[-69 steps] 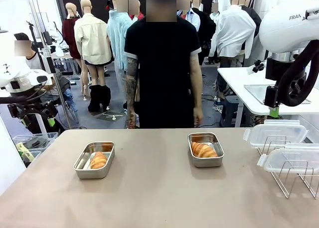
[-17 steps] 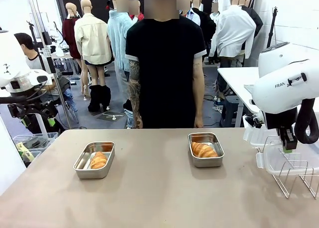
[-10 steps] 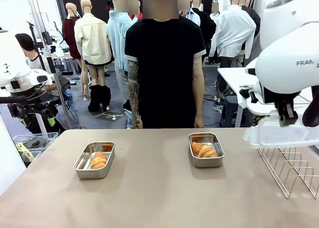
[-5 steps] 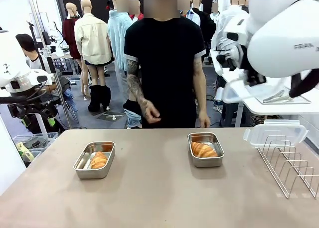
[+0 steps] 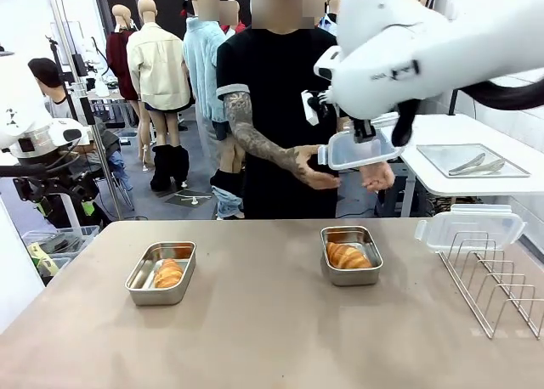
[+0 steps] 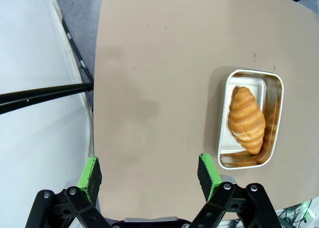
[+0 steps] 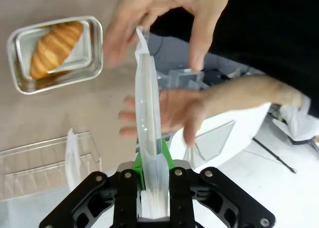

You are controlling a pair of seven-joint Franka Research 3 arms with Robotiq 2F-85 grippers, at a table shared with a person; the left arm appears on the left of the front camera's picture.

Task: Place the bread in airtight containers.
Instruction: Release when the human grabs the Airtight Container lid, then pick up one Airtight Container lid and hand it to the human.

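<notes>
Two steel airtight containers sit open on the table, the left one (image 5: 140,279) and the right one (image 5: 327,262). Each holds one golden bread roll (image 5: 168,273) (image 5: 348,255). High above the right tin, my right gripper (image 5: 367,134) is shut on a clear snap lid (image 5: 357,149), held edge-up in the right wrist view (image 7: 148,133). The person's two hands (image 5: 313,170) (image 5: 376,175) are at that lid, one at its left side and one below it (image 7: 172,113). My left gripper (image 6: 149,173) hangs open over bare table, left of the tin (image 6: 254,72) and its bread (image 6: 245,119).
A second clear lid (image 5: 472,228) leans on the wire rack (image 5: 497,283) at the table's right end. The person stands at the far edge behind the right tin. A side table with a steel tray (image 5: 472,160) stands behind at the right.
My right arm has swung left from the rack side, carrying the lid up over the right tin. The person's hands have risen to meet it. The left arm has not moved.
</notes>
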